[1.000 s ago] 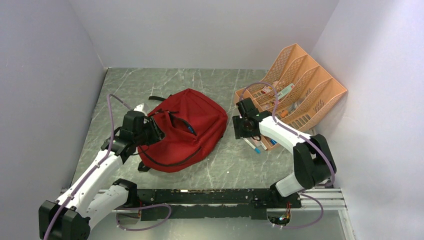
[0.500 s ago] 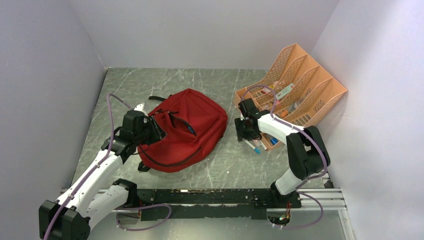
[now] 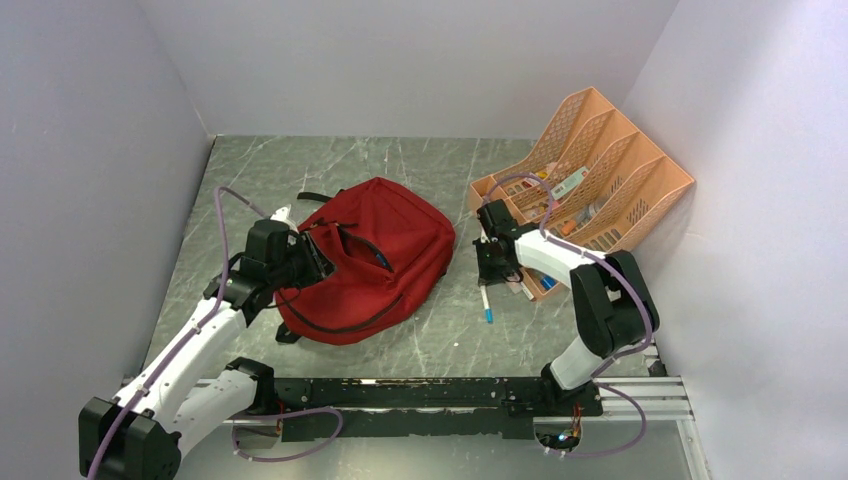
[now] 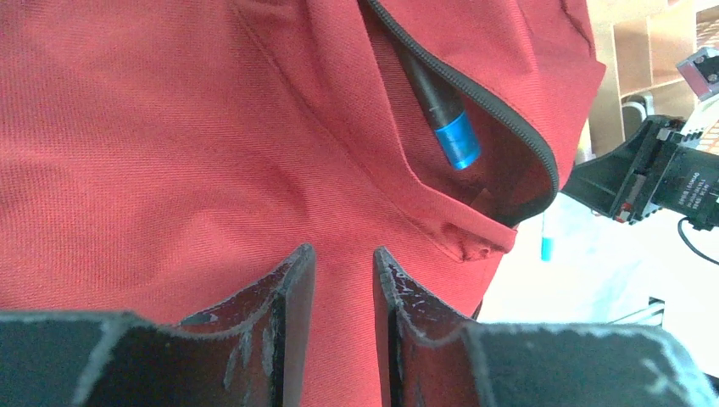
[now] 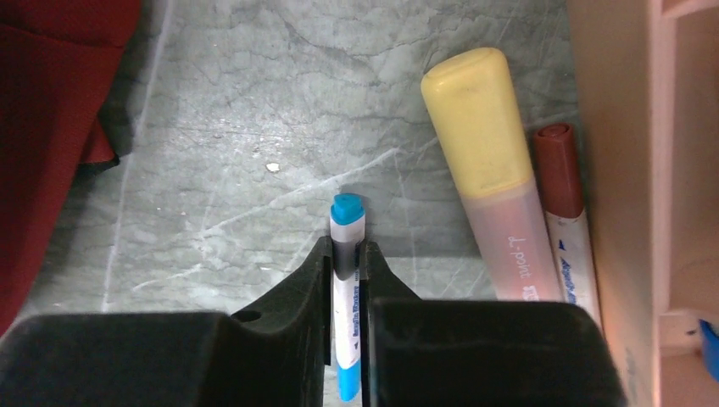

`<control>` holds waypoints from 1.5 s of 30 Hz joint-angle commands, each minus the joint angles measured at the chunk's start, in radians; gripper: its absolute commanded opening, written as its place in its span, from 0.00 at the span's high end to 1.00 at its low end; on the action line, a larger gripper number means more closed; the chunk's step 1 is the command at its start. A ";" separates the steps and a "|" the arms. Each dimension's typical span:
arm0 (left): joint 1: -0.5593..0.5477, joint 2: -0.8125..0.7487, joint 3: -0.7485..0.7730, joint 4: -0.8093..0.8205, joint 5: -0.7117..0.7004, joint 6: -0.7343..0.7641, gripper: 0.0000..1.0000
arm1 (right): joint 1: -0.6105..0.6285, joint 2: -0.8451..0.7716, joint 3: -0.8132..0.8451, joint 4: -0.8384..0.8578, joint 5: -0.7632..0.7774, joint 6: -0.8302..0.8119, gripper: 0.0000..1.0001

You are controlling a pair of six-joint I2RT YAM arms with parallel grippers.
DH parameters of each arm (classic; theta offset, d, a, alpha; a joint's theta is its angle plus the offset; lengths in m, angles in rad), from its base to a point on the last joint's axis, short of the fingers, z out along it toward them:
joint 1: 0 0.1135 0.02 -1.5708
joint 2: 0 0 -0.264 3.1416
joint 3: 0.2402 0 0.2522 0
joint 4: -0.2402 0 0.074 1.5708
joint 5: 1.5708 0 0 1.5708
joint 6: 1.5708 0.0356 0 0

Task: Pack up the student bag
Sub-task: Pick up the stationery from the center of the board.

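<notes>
The student bag (image 3: 385, 240) lies left of centre, dark red, its zipped pocket gaping. A black pen with a blue end (image 4: 445, 127) sticks out of that pocket. My left gripper (image 3: 305, 262) sits at the bag's left edge, and its fingers (image 4: 343, 254) are part open over the red fabric (image 4: 169, 127). My right gripper (image 3: 487, 272) hangs low over the table between the bag and the organiser. It is closing (image 5: 346, 250) on a white marker with a blue cap (image 5: 347, 220). The marker (image 3: 486, 303) pokes out toward the front.
A peach mesh desk organiser (image 3: 600, 180) holding stationery stands at the back right, against the wall. A yellow highlighter (image 5: 492, 161) and a red-capped marker (image 5: 564, 203) lie on the table beside its base (image 5: 619, 170). White walls close off three sides.
My right gripper has come down and is closing on the blue-capped marker by the organiser. The left arm and the bag have stayed put.
</notes>
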 commanded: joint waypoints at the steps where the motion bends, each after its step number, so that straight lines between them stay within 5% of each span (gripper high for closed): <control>1: 0.006 -0.006 0.024 0.053 0.064 0.024 0.64 | -0.006 -0.068 -0.017 0.050 -0.032 0.060 0.95; 7: 0.004 -0.062 0.032 0.169 0.206 0.072 0.59 | -0.003 -0.283 -0.021 0.155 -0.077 0.159 1.00; 12: -0.020 -0.091 0.027 0.301 0.316 0.042 0.50 | 0.003 -0.375 -0.012 0.292 -0.288 0.280 1.00; 22: -0.283 -0.030 0.074 0.414 0.201 0.041 0.42 | 0.234 -0.331 0.035 0.583 -0.399 0.529 1.00; 35: -0.344 0.008 0.062 0.427 0.127 0.043 0.48 | 0.313 -0.269 0.073 0.688 -0.464 0.625 1.00; 45: -0.350 0.029 0.071 0.451 0.124 0.029 0.67 | 0.336 -0.254 0.078 0.688 -0.464 0.617 1.00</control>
